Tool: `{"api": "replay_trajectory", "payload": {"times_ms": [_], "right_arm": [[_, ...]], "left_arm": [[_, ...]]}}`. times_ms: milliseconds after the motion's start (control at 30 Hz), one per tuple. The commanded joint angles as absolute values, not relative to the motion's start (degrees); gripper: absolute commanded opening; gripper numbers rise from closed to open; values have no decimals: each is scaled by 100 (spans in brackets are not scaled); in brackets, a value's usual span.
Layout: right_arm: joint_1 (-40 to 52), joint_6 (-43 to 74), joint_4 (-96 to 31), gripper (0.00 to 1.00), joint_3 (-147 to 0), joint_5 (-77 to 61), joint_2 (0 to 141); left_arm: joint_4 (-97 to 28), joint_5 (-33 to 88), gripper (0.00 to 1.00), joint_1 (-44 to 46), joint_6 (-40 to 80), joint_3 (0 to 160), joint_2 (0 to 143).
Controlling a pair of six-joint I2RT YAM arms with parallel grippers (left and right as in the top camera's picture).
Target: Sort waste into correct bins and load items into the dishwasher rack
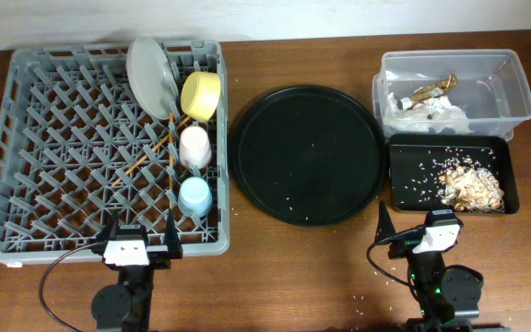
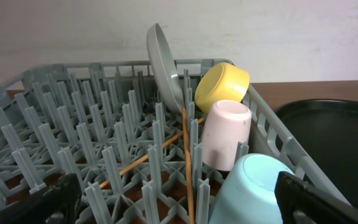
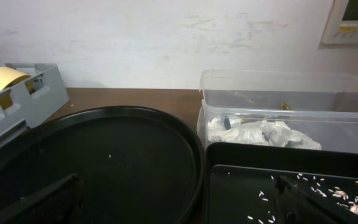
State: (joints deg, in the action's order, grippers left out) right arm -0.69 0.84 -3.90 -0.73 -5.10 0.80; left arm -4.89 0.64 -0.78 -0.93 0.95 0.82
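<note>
Brown desk [image 1: 275, 277], sorting seemingly done: grey-white plate [image 1: 150, 66], yellow bowl [image 1: 201, 94], pink cup [image 1: 194, 146], blue cup [image 1: 194, 195] and brown chopsticks [image 1: 155, 149] sit in the grey pegged rack [image 1: 53, 138]; white napkins [image 1: 431, 113] and gold wrapper [image 1: 431, 89] in the clear tub [image 1: 516, 92], scraps [image 1: 473, 184] in the black rectangular tray [image 1: 404, 189]. Empty, the left gripper [image 1: 139, 231] and right gripper [image 1: 422, 226] gape wide.

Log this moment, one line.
dishwasher rack: plate, yellow bowl, pink cup, blue cup, chopsticks; clear tub: napkins, wrapper; rectangular black tray: food scraps; left gripper open; right gripper open

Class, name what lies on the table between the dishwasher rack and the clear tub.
The large round black tray, bare but for a few crumbs, shown best in the overhead view.
</note>
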Motion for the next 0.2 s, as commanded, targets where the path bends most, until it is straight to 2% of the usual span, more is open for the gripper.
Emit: {"api": "replay_trajectory", "payload": {"times_ms": [0, 167], "right_arm": [[-23, 43, -408, 99, -32, -558, 43], [-23, 43, -408, 99, -32, -558, 43]], "left_arm": [[-484, 21, 99, -89, -178, 56, 30], [-482, 23, 99, -86, -178, 56, 30]]}}
